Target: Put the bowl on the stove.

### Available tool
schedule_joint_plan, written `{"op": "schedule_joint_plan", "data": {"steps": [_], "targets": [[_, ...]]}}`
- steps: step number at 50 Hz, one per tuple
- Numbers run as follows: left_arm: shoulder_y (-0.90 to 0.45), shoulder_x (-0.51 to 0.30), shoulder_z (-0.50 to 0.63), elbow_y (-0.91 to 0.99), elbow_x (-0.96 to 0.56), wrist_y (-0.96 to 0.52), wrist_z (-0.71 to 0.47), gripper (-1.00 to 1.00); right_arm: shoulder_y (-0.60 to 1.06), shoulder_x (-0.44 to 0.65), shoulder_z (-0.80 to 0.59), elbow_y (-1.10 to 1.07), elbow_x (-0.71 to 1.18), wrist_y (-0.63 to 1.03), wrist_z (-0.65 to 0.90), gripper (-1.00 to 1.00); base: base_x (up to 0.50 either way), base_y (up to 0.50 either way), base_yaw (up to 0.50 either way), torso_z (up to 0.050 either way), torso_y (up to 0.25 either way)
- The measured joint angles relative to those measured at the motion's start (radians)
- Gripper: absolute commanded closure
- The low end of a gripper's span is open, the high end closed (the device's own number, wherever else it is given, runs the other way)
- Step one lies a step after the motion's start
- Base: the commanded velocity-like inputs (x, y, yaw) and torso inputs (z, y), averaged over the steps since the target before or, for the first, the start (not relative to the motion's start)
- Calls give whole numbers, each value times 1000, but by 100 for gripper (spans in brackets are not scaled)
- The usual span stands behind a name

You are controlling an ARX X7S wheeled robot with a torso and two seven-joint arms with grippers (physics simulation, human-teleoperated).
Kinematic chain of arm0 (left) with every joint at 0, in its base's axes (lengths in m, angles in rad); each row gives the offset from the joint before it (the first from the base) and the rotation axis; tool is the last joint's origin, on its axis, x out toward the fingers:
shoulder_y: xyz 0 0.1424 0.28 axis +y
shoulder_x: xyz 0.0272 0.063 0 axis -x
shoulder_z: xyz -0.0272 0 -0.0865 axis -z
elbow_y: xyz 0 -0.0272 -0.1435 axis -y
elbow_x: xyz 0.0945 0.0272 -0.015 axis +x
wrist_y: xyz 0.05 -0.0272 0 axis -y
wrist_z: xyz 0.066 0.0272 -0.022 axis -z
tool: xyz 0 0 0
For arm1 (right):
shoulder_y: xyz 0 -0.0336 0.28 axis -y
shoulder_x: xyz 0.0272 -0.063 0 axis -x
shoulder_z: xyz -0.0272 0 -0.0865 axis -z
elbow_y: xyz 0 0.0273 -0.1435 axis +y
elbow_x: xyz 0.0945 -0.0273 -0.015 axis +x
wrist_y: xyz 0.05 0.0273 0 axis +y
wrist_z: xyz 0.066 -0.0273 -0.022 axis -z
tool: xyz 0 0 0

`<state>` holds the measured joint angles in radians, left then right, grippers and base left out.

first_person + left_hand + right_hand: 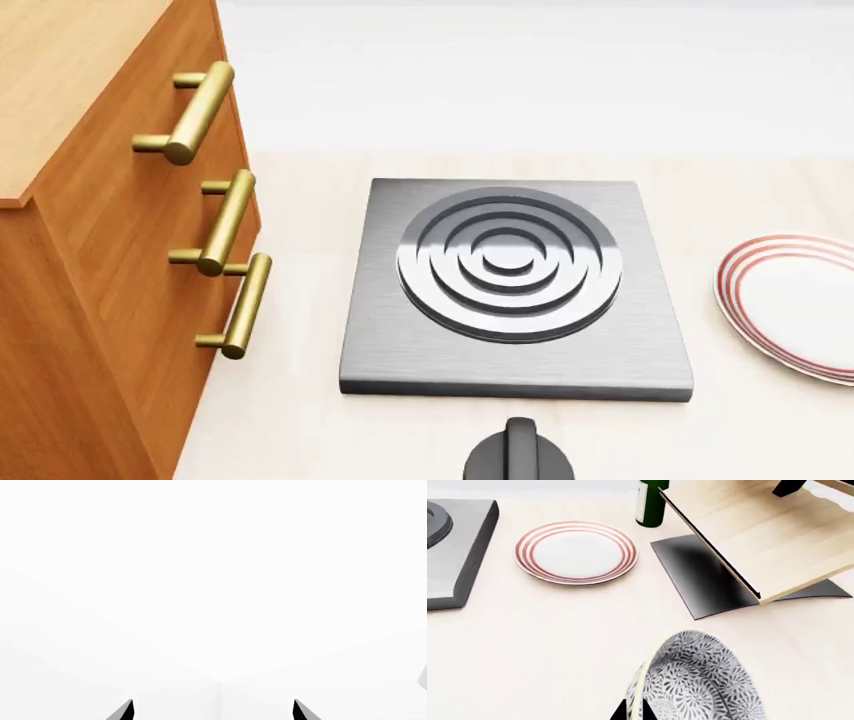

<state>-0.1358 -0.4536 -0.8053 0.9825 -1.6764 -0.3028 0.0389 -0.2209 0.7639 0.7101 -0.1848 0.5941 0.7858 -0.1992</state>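
The bowl [700, 680], white with a fine grey-blue floral pattern, shows only in the right wrist view, tipped on edge above the pale counter. My right gripper [634, 711] is shut on the bowl's rim, one dark fingertip on each side of the wall. The stove [514, 290] is a dark grey square slab with one ringed burner in the middle of the head view; its corner also shows in the right wrist view [457, 555]. My left gripper [213, 711] is open and empty, facing a blank white surface. Neither gripper shows in the head view.
A wooden drawer cabinet with brass handles [120, 250] stands left of the stove. A black knob [521, 455] lies in front of it. A white plate with red rings [794, 305] lies to its right. A green bottle [650, 502] and a wooden rack [760, 535] stand beyond the plate.
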Motion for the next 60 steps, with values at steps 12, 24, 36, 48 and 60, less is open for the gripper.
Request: {"op": "schedule_joint_plan", "data": {"steps": [12,24,36,48,60], "targets": [[1,1,1,-1,-1,0,1,-100,14,87,56,-95,62,62,-29,100,0,0,0,0,0],[4,2,0,-3,-1,1,4,-100,122,195,-2,-161,143,102,-38,100,0,0,0,0,0],[5,2,1,-5,-1,-1,5,-100,461,328,-304,-152,239,110,-26,100,0,0,0,0,0],[6,1,4,-9,-2,-2,2,-100,869,311,-666,-85,216,123,-72,100,0,0,0,0,0],[6,-3,5,-12,-7,-1,-4,-100,1135,219,-894,5,148,116,-133,100,0,0,0,0,0]]}}
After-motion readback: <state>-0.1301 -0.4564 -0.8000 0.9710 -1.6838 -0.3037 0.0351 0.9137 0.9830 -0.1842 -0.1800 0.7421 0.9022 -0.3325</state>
